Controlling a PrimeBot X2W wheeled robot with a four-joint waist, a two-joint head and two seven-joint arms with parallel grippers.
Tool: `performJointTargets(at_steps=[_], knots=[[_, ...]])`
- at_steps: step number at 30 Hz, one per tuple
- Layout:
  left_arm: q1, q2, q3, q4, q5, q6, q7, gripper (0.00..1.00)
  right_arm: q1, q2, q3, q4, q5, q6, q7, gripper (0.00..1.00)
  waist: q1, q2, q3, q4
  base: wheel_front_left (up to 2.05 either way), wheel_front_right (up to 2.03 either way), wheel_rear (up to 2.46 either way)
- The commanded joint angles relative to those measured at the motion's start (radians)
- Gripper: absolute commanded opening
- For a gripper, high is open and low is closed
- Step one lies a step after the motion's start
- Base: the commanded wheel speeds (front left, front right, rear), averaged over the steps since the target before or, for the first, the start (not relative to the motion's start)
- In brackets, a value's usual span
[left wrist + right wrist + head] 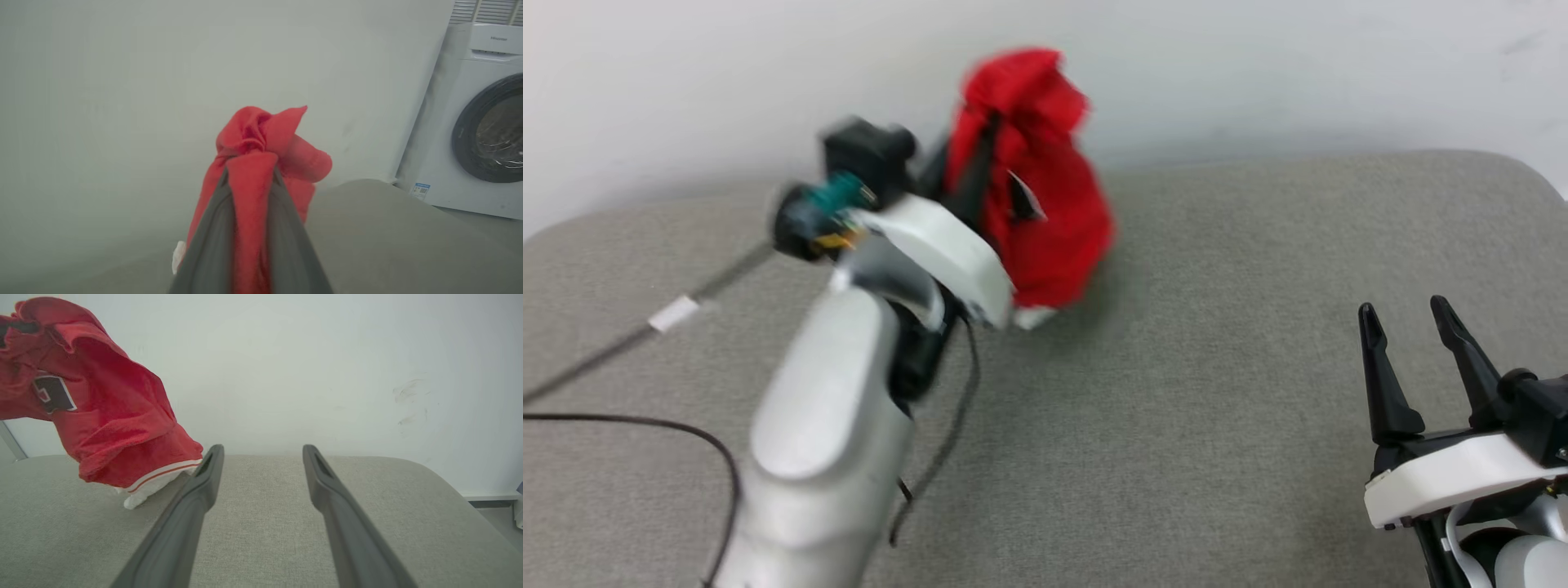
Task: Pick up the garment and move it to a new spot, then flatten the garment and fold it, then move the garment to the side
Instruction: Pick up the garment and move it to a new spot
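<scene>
garment (1045, 220) in left tool (252, 169), over padded surface (1217, 408), wall (1258, 73) behind, right tool (1403, 309) well apart rightward

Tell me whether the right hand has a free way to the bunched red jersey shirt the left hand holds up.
Probably yes. The right hand is open, and only bare grey padded surface lies between it and the red jersey shirt, whose white striped cuff hangs beside its fingers.

Bunched red garment (1045, 204) in left jaws; right jaws wide apart.
</scene>
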Motion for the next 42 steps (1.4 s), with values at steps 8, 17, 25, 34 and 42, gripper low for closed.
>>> performJointTargets(at_steps=[8,17,25,34,42], knots=[[0.298,-0.041,-0.203,-0.078,-0.039,-0.01,0.037,0.0,-0.006,0.002,0.007,0.017,0.027,0.0,-0.027,1.0,0.0002,0.0,0.064,-0.047,0.0,0.0,0.0],[0.486,-0.033,-0.318,-0.088,-0.009,0.01,0.057,1.0,-0.023,0.002,0.014,0.045,0.035,0.0,-0.045,1.0,0.0002,0.0,0.079,-0.016,0.0,0.0,0.0],[0.453,-0.034,-0.314,-0.206,0.047,0.047,-0.097,1.0,-0.003,0.002,0.005,0.063,0.037,0.0,-0.039,1.0,0.0002,0.0,0.014,0.035,0.0,0.0,0.0],[0.461,-0.012,-0.186,-0.27,0.025,0.152,-0.178,1.0,0.043,0.002,-0.01,0.058,0.039,0.0,-0.024,1.0,0.0002,0.0,-0.05,0.069,0.0,0.0,0.0],[0.569,0.094,-0.017,-0.267,-0.008,0.25,-0.208,1.0,0.099,0.002,-0.013,0.051,0.045,0.0,-0.008,1.0,0.0002,0.0,-0.094,0.069,0.0,0.0,0.0]])
